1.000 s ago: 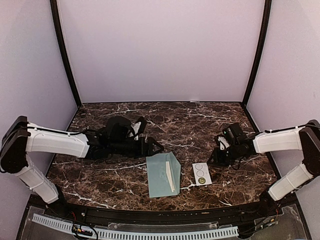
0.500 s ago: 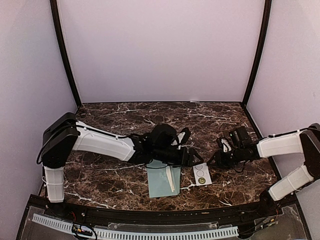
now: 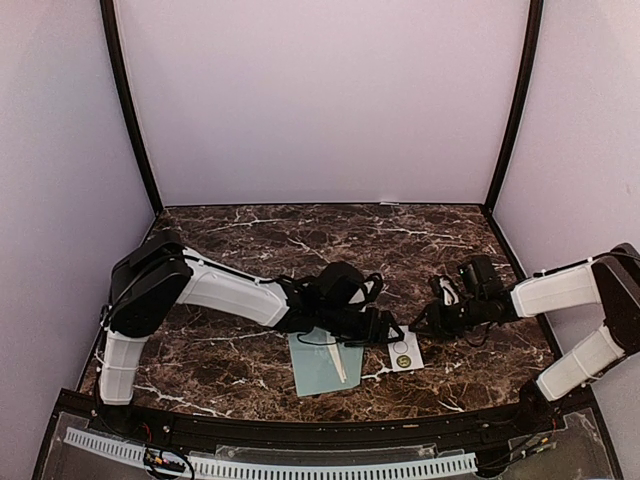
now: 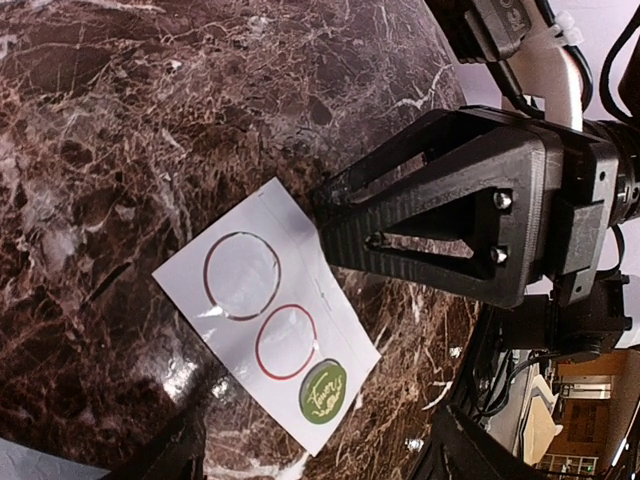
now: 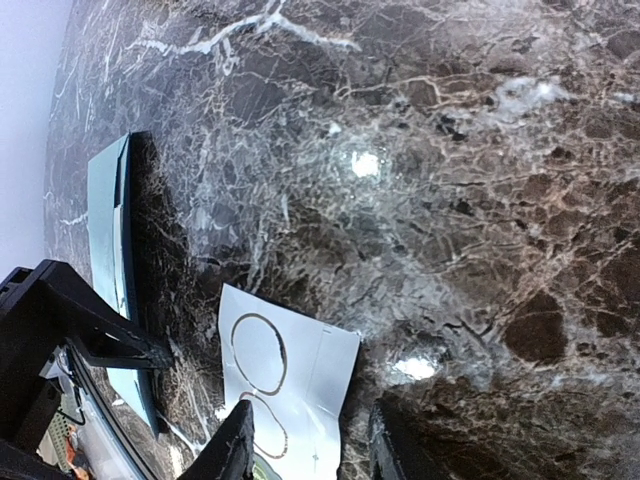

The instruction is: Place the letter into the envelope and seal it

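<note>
The pale blue-green envelope (image 3: 318,368) lies flat near the front edge, with a thin off-white sliver (image 3: 340,360) on its right half. The letter does not show as a full sheet. My left gripper (image 3: 392,335) reaches across the envelope's top edge to the small white strip (image 3: 405,351). It is open, its fingers either side of the strip (image 4: 262,320), which has two empty circles and one green sticker (image 4: 322,392). My right gripper (image 3: 428,322) is open, low at the strip's right edge (image 5: 300,365). The envelope (image 5: 108,225) shows at the left of the right wrist view.
The dark marble table (image 3: 230,350) has black posts at its back corners and a black rail along the front. The two grippers face each other closely over the strip; the right gripper (image 4: 450,235) fills the right of the left wrist view.
My left arm has swung right, from left of the envelope across its top edge to the sticker strip. The right gripper has barely shifted. The envelope looks to have stayed put.
</note>
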Motion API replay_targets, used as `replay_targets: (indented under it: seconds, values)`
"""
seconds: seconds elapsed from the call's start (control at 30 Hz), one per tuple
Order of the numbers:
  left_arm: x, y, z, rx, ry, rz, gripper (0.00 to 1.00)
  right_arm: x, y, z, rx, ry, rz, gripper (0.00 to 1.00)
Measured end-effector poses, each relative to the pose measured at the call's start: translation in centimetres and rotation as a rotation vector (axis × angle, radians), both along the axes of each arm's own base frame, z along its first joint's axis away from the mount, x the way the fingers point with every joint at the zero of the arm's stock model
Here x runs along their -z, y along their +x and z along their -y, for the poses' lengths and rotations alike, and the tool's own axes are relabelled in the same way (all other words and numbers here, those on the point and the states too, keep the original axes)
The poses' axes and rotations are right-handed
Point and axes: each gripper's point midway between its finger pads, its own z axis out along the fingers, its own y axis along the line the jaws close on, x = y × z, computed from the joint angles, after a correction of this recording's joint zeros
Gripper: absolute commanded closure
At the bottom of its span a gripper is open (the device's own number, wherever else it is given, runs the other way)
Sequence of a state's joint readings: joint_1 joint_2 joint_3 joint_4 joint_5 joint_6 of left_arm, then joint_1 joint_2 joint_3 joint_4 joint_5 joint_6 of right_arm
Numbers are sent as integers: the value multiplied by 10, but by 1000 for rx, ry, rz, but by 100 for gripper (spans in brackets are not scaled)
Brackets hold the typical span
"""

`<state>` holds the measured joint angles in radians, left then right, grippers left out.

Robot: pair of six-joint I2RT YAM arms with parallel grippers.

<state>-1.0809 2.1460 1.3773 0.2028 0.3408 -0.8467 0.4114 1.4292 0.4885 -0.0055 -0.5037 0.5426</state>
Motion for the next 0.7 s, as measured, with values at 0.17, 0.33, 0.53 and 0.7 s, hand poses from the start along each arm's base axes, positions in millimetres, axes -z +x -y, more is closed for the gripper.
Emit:
replay_targets:
  seconds: [0.17,0.33,0.53,0.7]
  values:
    - [13,0,1,1,17,-16,24,0,1,-3,-4,19,0,64]
    - [14,-1,3,6,9,-26,24,0,1,-6,-8,35,-4,64]
    - [14,-1,9,12,-13,-33,24,0,-2,-9,-18,61,-7,64]
    - [14,0,12,16,-25,-33,24,0,-3,-13,-25,88,-16,64]
